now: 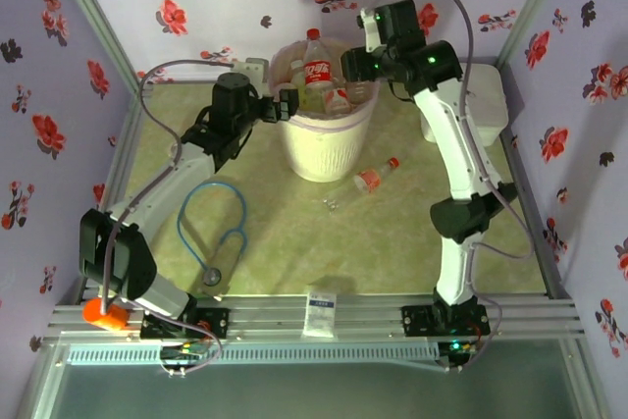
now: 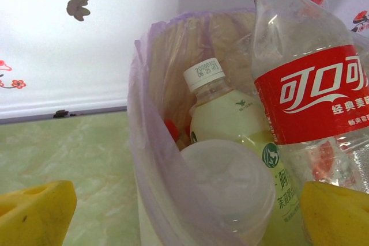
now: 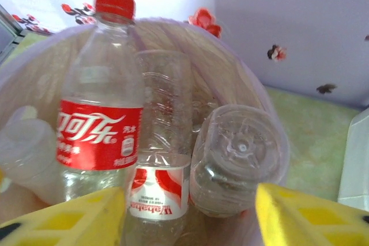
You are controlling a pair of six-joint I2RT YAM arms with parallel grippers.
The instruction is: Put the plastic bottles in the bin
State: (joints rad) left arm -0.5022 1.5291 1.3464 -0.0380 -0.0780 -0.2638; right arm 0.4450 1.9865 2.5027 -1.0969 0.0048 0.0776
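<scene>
Plastic bottles, binned: several sit inside the bin; a tall cola bottle with a red cap rises above the rim, with a pale-green drink bottle and an upturned clear bottle beside it.
Loose bottle: 1 red-capped bottle lies on the bench, just near-right of the bin, cap pointing far-right.
Bin position: far centre of the bench, liner folded over the rim.
Left tool: at the bin's left rim, yellow fingers spread wide, nothing between them.
Right tool: above the bin's far-right rim, fingers apart, pinching nothing.
Step in hand (judged): release over the bin, then fetching the loose bottle.
Good practice: raise the right tool straight up before swinging away, since the tall cola bottle could be knocked out. Approach the loose bottle from above with the jaws across its body near the label; a round bottle rolls if nudged from 1 side.
Bystanders: blue tubing and packet, to be left alone.
</scene>
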